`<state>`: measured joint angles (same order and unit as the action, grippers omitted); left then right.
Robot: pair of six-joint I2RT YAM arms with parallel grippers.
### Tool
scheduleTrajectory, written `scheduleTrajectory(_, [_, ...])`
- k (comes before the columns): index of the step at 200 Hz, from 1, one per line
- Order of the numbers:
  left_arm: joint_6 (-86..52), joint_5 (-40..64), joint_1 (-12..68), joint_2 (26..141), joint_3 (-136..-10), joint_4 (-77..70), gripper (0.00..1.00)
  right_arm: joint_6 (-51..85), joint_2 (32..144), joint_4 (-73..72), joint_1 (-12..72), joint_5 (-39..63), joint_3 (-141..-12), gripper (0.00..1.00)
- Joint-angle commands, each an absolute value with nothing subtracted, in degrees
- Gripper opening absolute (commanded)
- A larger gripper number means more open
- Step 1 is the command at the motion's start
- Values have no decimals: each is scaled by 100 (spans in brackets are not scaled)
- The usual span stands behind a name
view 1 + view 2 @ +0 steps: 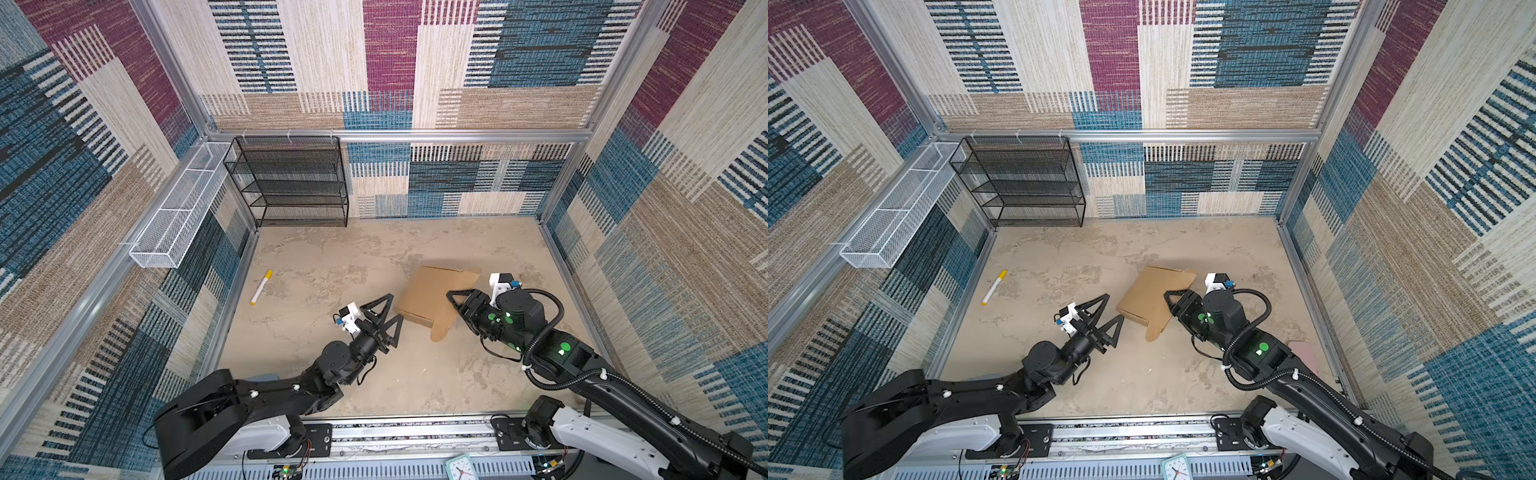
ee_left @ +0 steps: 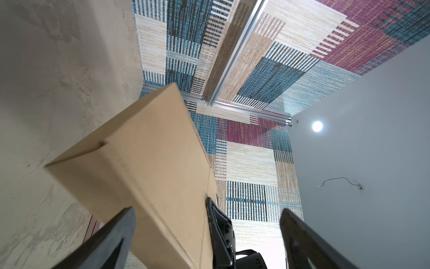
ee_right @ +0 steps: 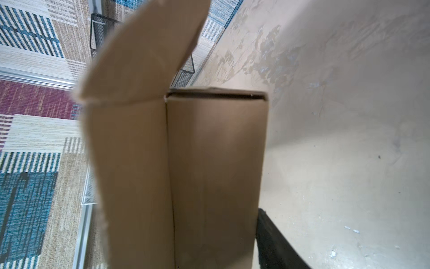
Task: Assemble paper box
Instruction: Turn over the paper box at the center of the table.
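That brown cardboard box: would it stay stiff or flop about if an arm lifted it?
Probably light: the box looks like thin cardboard. Its panels look flat and stiff, but the loose flap bends at a crease and would likely swing. Pushed, it should slide, not roll: it has flat faces.

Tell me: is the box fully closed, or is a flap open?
Not fully closed. The box is folded into shape, but one rounded flap sticks out loose at its near edge.

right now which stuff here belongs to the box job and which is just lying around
For the job: paper box, right tool gripping it, left tool open beside it.
Lying about: marker, black mesh shelf, white mesh basket.
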<state>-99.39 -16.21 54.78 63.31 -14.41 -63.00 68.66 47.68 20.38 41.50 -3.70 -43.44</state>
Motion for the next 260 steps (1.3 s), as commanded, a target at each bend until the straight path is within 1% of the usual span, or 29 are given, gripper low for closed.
scheduleTrajectory(1, [-9275, -1499, 5374, 5356, -1666, -4066, 100, 6489, 4807, 2351, 4135, -528, -4495, 58])
scheduleTrajectory(21, [-8775, -1558, 5284, 4129, -2032, -1692, 100, 6214, 4839, 2537, 4122, -545, -4679, 58])
scheduleTrajectory(28, [-8598, -1609, 5222, 3757, -2094, -1147, 100, 6066, 4873, 2628, 4113, -555, -4790, 58])
scheduleTrajectory(57, [-8462, -1499, 4818, 2471, -1967, 354, 100, 5477, 5153, 2973, 4095, -427, -5213, 57])
scheduleTrajectory(81, [-8569, -1413, 4698, 1788, -1702, 893, 100, 5161, 5467, 3210, 4096, -194, -5367, 54])
scheduleTrajectory(104, [-8725, -1334, 4693, 1428, -1394, 958, 100, 5081, 5589, 3314, 4096, -108, -5276, 53])
scheduleTrajectory(130, [-8780, -1215, 4687, 1339, -1144, 868, 100, 4914, 5692, 3542, 4091, -147, -5389, 54])
scheduleTrajectory(162, [-8852, -1074, 4693, 1472, -891, 540, 100, 4572, 5939, 3874, 4102, -103, -5660, 57])
scheduleTrajectory(206, [-8893, -899, 4693, 1691, -598, 137, 100, 4492, 5857, 3883, 4104, 35, -5288, 58])
scheduleTrajectory(233, [-8947, -867, 4693, 1841, -500, 0, 100, 4415, 5684, 4010, 4104, -157, -5357, 61])
scheduleTrajectory(260, [-8728, -828, 4693, 2183, -738, 41, 100, 4286, 5596, 4215, 4104, -393, -5511, 63])
